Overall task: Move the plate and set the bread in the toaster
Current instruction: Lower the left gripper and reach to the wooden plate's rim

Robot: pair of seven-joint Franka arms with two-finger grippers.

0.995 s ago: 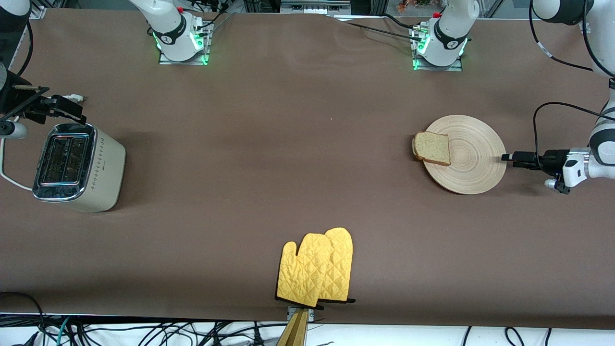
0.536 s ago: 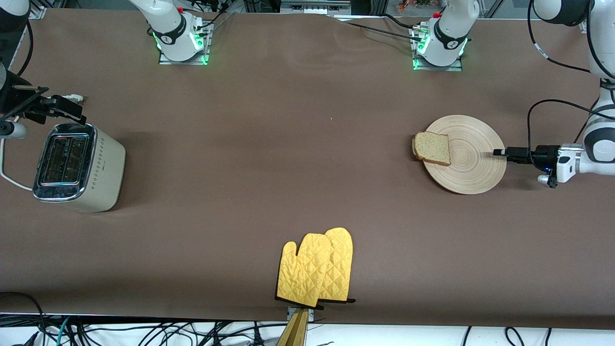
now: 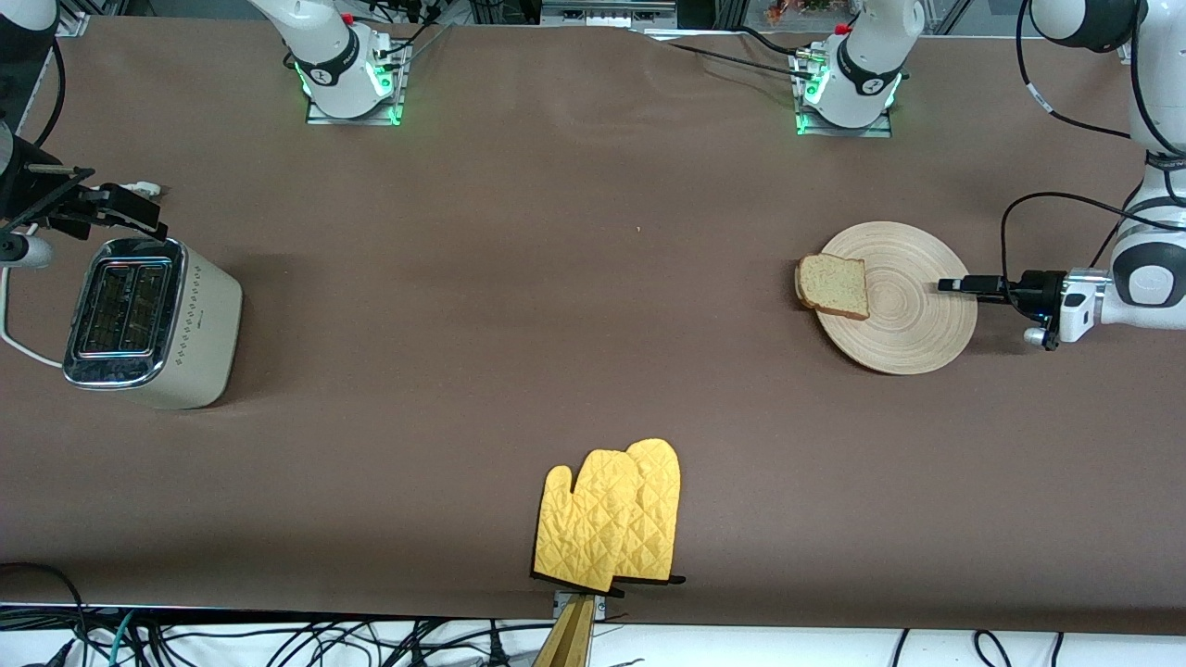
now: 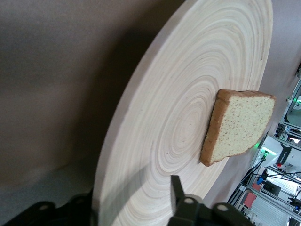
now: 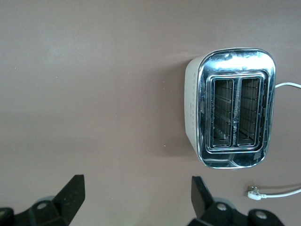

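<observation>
The wooden plate (image 3: 913, 315) lies toward the left arm's end of the table, with the bread (image 3: 834, 285) flat on the rim that faces the toaster. My left gripper (image 3: 947, 284) comes in low and level from the table's end. It is open, its jaws straddling the plate's rim, one finger (image 4: 177, 187) over the plate's (image 4: 188, 94) top with its shadow on the wood. The bread (image 4: 242, 123) lies apart from it. The toaster (image 3: 148, 320) stands at the right arm's end, both slots empty. My right gripper (image 3: 130, 208) hangs open over the table beside the toaster (image 5: 233, 108).
A pair of yellow oven mitts (image 3: 611, 519) lies near the table's front edge, midway along it. The toaster's white cord (image 3: 14, 347) trails off the table's end, and its plug (image 5: 256, 193) lies on the brown cloth.
My left gripper has slid in over the plate's rim toward the bread, and its jaws have narrowed. Plate, bread and the right arm have not moved.
</observation>
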